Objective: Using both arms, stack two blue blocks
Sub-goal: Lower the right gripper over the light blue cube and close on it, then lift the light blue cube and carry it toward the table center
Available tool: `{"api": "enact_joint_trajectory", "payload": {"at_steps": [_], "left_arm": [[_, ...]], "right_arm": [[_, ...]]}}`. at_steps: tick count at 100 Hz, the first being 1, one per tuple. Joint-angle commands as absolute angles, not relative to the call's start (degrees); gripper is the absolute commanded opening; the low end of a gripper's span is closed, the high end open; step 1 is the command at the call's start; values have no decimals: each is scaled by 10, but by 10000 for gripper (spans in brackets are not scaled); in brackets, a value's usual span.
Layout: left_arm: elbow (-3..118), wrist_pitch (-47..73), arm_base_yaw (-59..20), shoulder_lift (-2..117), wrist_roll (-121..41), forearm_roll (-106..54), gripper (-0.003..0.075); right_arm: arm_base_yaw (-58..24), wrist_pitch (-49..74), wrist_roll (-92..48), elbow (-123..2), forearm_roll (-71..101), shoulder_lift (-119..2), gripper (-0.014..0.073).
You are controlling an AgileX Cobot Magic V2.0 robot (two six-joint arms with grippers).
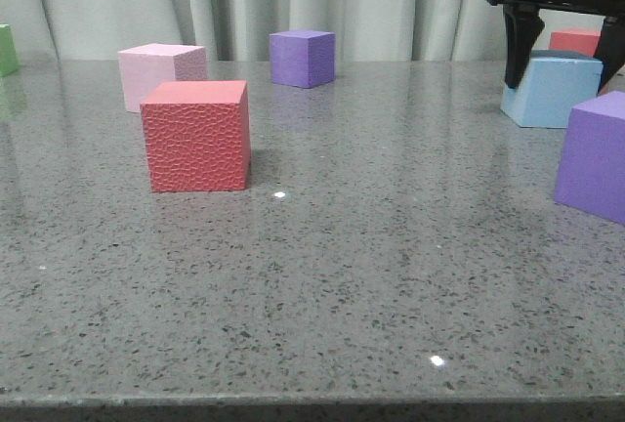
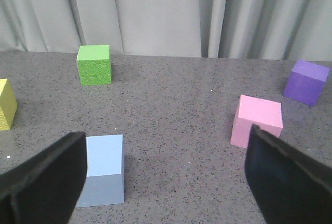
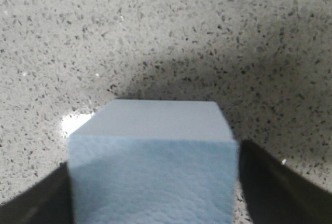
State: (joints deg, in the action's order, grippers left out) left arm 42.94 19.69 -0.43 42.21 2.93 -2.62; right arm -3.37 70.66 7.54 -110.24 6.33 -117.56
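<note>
One blue block [image 1: 557,90] sits at the far right of the table between the two dark fingers of my right gripper [image 1: 563,78]. In the right wrist view this block [image 3: 153,167] fills the space between the fingers [image 3: 270,182], which are closing but not yet shut on it. The other blue block [image 2: 104,167] shows only in the left wrist view, resting on the table just beside one finger [image 2: 46,180]. My left gripper [image 2: 166,182] is wide open with nothing between its fingers.
A red cube [image 1: 195,136], a pink cube [image 1: 161,72] and a purple cube [image 1: 303,58] stand mid-left. Another purple cube [image 1: 596,153] is close to the blue block at the far right, with a red cube [image 1: 576,41] behind it. A green cube [image 2: 94,64] and a yellow cube [image 2: 6,103] lie near the left arm.
</note>
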Motion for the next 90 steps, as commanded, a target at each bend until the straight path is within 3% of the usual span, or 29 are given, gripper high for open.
{"api": "enact_joint_trajectory", "payload": {"at_steps": [1, 17, 62, 90], "left_arm": [[450, 151, -4, 422, 33, -27, 585], [450, 151, -4, 422, 33, -27, 585], [450, 151, -4, 422, 33, -27, 585], [450, 151, -4, 422, 33, -27, 585]], "right_arm": [[-33, 705, 70, -1122, 69, -1141, 449], [-33, 710, 70, -1122, 70, -1141, 370], [-41, 741, 85, -1158, 73, -1138, 370], [-126, 758, 149, -1264, 67, -1139, 370]]}}
